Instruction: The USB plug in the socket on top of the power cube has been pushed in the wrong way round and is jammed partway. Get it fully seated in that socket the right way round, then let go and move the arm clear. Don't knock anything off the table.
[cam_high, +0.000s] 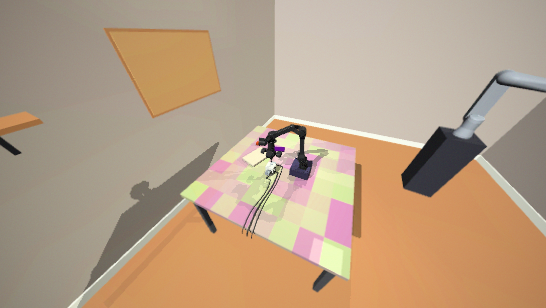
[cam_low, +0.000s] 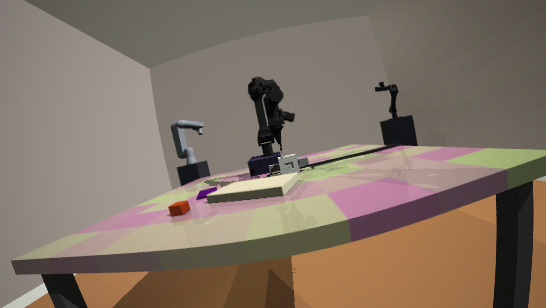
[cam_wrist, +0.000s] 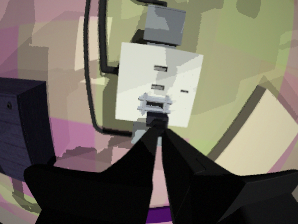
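The white power cube (cam_high: 270, 169) (cam_low: 288, 164) (cam_wrist: 134, 75) stands on the table with its top face towards the wrist camera. Its top has dark slots and, near the lower edge in the wrist view, a socket (cam_wrist: 154, 104) with a pale metallic frame and a dark opening. My gripper (cam_high: 270, 159) (cam_low: 281, 150) (cam_wrist: 158, 134) points down over the cube and is shut on the small black USB plug (cam_wrist: 157, 119). The plug is at the fingertips, overlapping the near edge of the socket. The fingers hide part of it; its depth and which way round it is cannot be told.
Grey blocks (cam_wrist: 164, 25) (cam_low: 303, 162) stick out from the cube's sides. Black cables (cam_high: 258, 202) (cam_wrist: 87, 75) run beside it. A cream board (cam_high: 255, 158) (cam_low: 250, 191) (cam_wrist: 265, 130), a purple piece (cam_high: 279, 149) (cam_low: 207, 193) and a red block (cam_low: 179, 208) lie nearby. My arm's dark base (cam_high: 300, 171) stands close.
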